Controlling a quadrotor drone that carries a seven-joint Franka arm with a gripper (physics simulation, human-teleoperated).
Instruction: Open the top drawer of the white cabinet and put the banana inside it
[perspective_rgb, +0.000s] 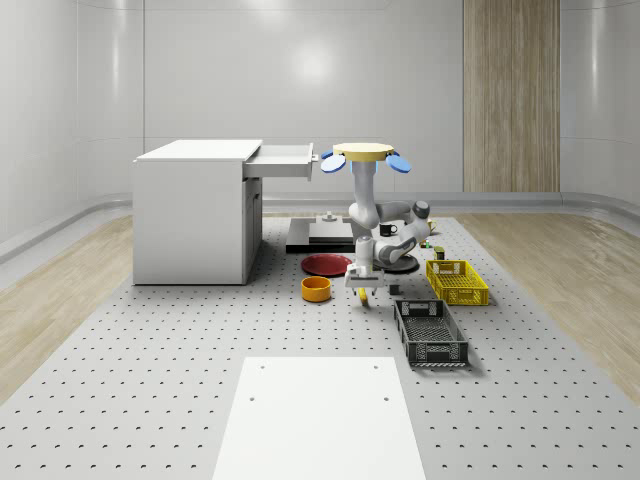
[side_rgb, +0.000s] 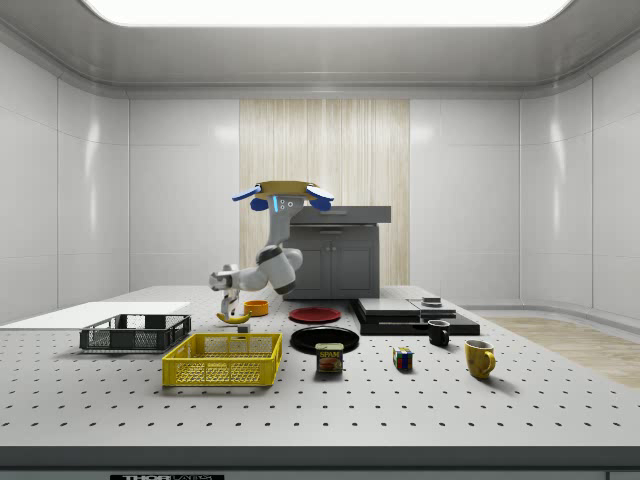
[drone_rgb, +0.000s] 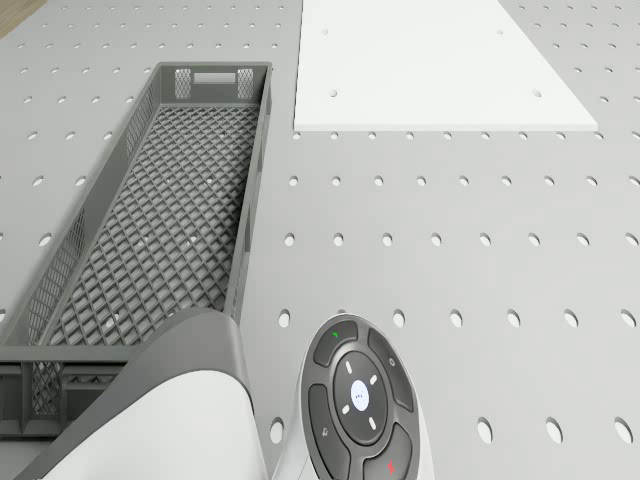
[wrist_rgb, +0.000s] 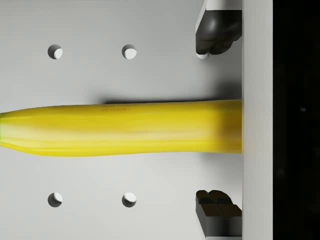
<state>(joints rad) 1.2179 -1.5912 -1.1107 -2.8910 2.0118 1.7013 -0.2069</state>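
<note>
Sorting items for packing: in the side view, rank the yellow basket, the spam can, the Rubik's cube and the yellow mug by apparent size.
1. yellow basket, clearly largest.
2. yellow mug and spam can: too alike to rank.
3. Rubik's cube, smallest.
All sit at similar depth, so nearness barely matters.

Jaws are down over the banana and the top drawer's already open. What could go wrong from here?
1. In the wrist view the gripper straddles the banana with jaws apart, but near one end, so it may tilt or slip once lifted.
2. The orange bowl and yellow crate sit near the pick spot, so the arm could clip them.
3. The open top drawer is high on the white cabinet, beside the hovering drone; rotors could strike it.
</note>
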